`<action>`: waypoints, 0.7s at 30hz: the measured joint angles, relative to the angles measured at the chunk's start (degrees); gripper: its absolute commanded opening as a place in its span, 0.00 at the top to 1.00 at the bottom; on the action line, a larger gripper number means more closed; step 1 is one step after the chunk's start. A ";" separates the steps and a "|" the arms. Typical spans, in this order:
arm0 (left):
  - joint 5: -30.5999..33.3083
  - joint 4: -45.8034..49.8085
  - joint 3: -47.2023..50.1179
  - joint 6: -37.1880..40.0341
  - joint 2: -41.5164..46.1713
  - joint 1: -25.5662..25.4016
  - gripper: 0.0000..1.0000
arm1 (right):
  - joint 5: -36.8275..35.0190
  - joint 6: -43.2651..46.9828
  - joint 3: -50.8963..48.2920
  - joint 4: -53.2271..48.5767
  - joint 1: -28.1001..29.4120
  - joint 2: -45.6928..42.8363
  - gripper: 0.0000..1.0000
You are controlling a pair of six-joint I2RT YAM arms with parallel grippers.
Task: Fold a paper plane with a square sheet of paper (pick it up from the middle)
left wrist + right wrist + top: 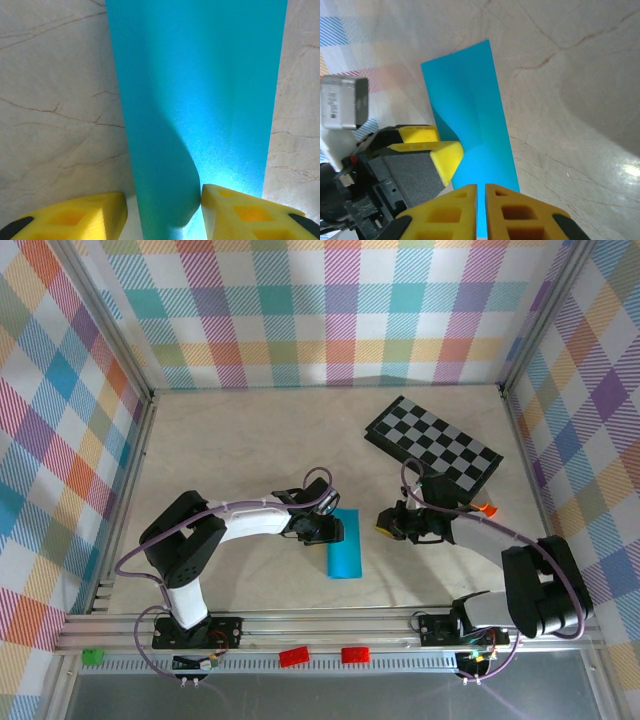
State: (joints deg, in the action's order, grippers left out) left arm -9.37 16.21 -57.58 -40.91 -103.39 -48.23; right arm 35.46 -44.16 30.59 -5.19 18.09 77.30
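Our square sheet of paper [345,548] lies on the table [250,440] as a strip running near-to-far. The left gripper [164,214] straddles its far end, jaws apart (paper brushing one side). The right gripper [481,200], pinched together, sits just beside.

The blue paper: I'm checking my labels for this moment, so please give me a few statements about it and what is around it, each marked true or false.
1. The square sheet of paper shows as a narrow rectangle, not a full square. True.
2. It lies on the checkered board. False: it rests on the table, apart from the board.
3. A raised fold of the paper stands between the fingers of the left gripper. True.
4. The fingers of the right gripper are spread wide. False: they are almost together, with only a slit between them.
5. The orange piece rests on the paper. False: it lies beside the board, to the right of the right gripper.
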 measured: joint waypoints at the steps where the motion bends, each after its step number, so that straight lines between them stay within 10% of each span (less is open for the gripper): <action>1: 0.00 0.00 0.00 0.00 0.00 0.00 0.53 | 0.00 0.09 0.28 -0.09 0.74 0.92 0.93; 21: 0.00 0.22 -0.20 0.00 -0.15 0.00 0.53 | -6.91 1.29 8.85 -3.15 13.84 12.83 1.00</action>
State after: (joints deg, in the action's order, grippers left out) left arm -9.37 16.43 -57.78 -40.91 -103.55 -48.23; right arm 28.56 -42.87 39.44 -8.34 31.92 90.13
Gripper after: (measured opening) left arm 0.473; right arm 0.047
